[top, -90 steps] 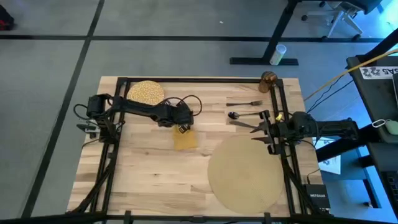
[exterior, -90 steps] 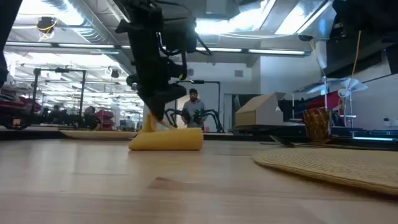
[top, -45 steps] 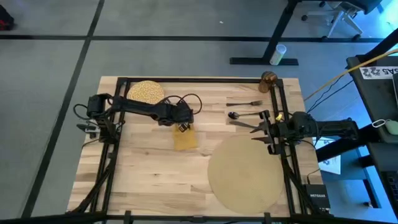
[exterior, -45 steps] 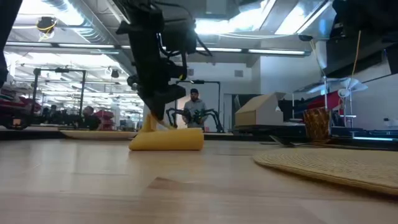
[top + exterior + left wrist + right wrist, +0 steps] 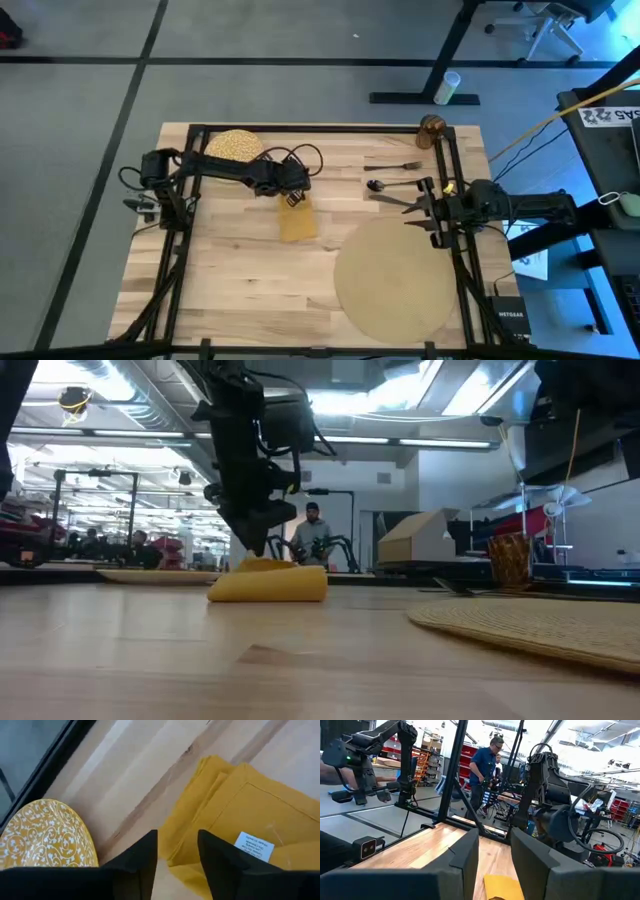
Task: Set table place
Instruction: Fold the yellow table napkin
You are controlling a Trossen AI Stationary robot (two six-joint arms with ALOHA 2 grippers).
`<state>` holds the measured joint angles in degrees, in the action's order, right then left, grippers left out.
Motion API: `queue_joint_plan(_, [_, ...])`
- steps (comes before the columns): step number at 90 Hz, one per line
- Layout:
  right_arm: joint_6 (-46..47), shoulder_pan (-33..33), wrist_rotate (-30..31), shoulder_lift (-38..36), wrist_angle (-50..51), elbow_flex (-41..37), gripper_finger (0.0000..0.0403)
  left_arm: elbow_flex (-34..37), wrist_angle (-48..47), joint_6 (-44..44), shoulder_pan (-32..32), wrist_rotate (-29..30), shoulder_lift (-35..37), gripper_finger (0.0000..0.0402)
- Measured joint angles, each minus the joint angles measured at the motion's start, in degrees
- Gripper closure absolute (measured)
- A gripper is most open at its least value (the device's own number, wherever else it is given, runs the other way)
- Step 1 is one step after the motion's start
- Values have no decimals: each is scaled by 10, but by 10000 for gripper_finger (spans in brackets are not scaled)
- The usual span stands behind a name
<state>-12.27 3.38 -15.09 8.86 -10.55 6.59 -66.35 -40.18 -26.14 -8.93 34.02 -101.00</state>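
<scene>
The mustard-yellow napkin (image 5: pixel 298 224) lies folded on the table (image 5: pixel 230 290), left of the round tan placemat (image 5: pixel 395 277). My left gripper (image 5: pixel 293 198) stands open just over the napkin's far edge (image 5: pixel 185 845), fingers pointing down. The yellow-patterned plate (image 5: pixel 233 147) lies at the far left. Fork (image 5: pixel 400 166), spoon (image 5: pixel 385 184) and knife (image 5: pixel 392 200) lie beyond the placemat, and the amber glass (image 5: pixel 432 129) stands at the far right. My right gripper (image 5: pixel 415 210) waits open at the placemat's far edge, near the knife. My left gripper's fingertips (image 5: pixel 255 550) stand right at the napkin's raised far edge (image 5: pixel 265 565), coming from above. I cannot tell whether they touch it. The napkin lies on the table.
Black rails (image 5: pixel 185 250) run along the table's left and right sides and its far edge. Bare wood lies near the front left. People and other robot arms (image 5: pixel 545 785) show in the room beyond the table.
My left gripper has risen a little and gone toward the table's far edge. The napkin's far edge, which stood up beside the fingers, has dropped into a low hump on the folded napkin. The rest of the napkin has stayed in place.
</scene>
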Motion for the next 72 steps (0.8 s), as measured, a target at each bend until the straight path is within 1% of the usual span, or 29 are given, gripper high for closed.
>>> queue_joint_plan(7, [0,0,0,0,0,0,303,0,-7,6,16,0,22,326])
queue_joint_plan(16, [0,0,0,0,0,0,303,-1,-32,-2,43,0,58,381])
queue_joint_plan(20, [0,0,0,0,0,0,303,-1,-46,-16,55,-5,74,392])
queue_joint_plan(29, [0,0,0,0,0,0,303,-1,-74,-43,83,-33,91,399])
queue_joint_plan(37, [-3,0,0,0,1,0,303,4,-83,-65,104,-59,88,401])
queue_joint_plan(45, [-9,0,0,0,1,0,303,15,-84,-87,120,-70,75,401])
queue_joint_plan(61, [-13,0,0,0,1,0,303,38,-83,-119,123,-97,48,401])
queue_joint_plan(72, [-13,0,0,0,1,0,303,41,-53,-110,123,-105,32,402])
